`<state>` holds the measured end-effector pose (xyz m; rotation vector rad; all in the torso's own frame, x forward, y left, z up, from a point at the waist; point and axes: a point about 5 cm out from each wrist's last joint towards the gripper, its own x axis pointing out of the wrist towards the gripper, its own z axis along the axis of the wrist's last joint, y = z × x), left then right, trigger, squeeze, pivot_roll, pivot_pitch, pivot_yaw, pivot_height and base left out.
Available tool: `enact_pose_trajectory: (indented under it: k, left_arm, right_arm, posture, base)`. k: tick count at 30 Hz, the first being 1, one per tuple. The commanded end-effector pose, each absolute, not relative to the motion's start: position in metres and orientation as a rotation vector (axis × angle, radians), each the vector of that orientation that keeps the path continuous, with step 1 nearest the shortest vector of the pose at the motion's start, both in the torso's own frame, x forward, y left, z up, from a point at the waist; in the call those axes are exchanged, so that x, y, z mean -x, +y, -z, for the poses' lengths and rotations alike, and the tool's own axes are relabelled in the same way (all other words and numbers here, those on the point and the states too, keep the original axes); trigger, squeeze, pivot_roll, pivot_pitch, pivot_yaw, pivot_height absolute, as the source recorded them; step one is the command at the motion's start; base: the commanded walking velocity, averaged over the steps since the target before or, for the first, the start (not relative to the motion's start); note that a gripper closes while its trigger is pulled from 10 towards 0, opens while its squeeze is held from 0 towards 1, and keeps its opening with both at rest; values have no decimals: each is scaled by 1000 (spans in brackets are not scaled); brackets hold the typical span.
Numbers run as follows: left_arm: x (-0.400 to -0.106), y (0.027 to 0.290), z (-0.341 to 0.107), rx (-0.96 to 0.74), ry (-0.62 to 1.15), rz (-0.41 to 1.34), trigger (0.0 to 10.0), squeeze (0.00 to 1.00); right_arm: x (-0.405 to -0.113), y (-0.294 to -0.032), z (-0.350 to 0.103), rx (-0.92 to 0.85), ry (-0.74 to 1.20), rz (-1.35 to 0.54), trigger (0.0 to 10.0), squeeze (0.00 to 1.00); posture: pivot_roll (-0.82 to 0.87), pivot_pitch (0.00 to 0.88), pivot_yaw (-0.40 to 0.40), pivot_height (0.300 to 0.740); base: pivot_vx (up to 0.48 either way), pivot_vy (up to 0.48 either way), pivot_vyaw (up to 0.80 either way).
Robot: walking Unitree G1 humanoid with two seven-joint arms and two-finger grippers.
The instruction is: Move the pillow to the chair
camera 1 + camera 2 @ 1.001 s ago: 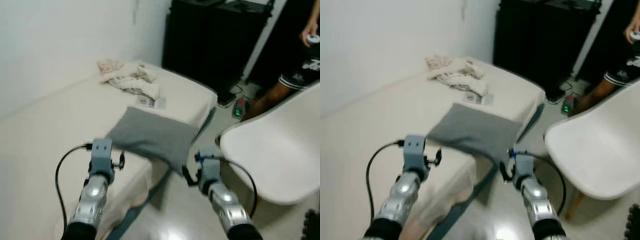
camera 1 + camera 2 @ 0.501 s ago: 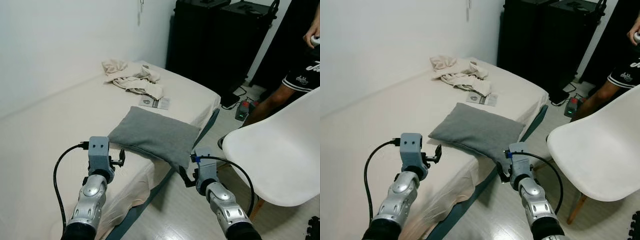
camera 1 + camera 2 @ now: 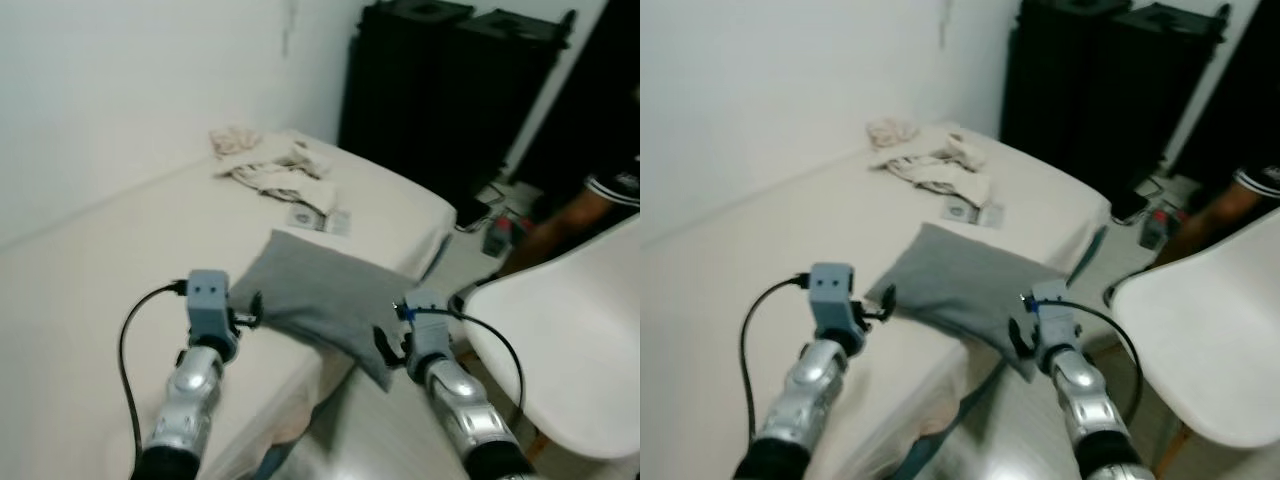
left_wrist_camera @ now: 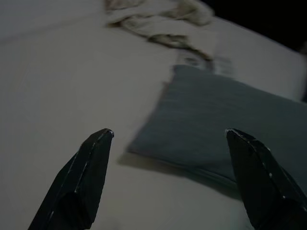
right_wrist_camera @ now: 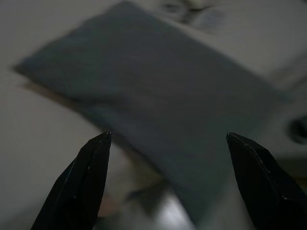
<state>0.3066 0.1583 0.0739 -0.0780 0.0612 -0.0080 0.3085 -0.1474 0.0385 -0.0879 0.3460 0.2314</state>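
The flat grey fabric pillow (image 3: 325, 300) lies on the cream-covered bed (image 3: 90, 290), at the bed's near edge, with one corner overhanging toward the floor. The left claw (image 3: 248, 312) is positioned at the pillow's left edge; in the left wrist view its two black fingers (image 4: 81, 179) stand wide apart, with the pillow ahead of them and nothing between them. The right claw (image 3: 383, 348) is positioned at the overhanging corner of the pillow; its fingers (image 5: 79, 184) are likewise spread wide and grip nothing. The white moulded plastic chair (image 3: 570, 340) stands just to the right of the bed, apart from the pillow. A crumpled cream cloth (image 3: 270, 165) lies at the far end of the bed, with a small printed leaflet (image 3: 322, 217) between it and the pillow; its print is too blurred to read. A person's leg (image 3: 575, 215) is visible beyond the chair.
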Motion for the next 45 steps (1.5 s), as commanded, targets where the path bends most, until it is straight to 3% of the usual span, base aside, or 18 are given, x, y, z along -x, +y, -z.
enact_pose_trajectory:
  k: [1,45]
  left_arm:
    - [-304,151,-70,92,76,26,10000,0]
    - [-305,149,-74,63,45,67,10000,0]
  right_arm:
    - [-305,-159,-33,106,372,-206,10000,0]
    - [-304,-156,-32,106,372,-208,10000,0]
  posture:
    - [-68,82,-16,740]
    - [-67,84,-7,740]
  base:
    - [0,0,0]
    - [0,-19,0]
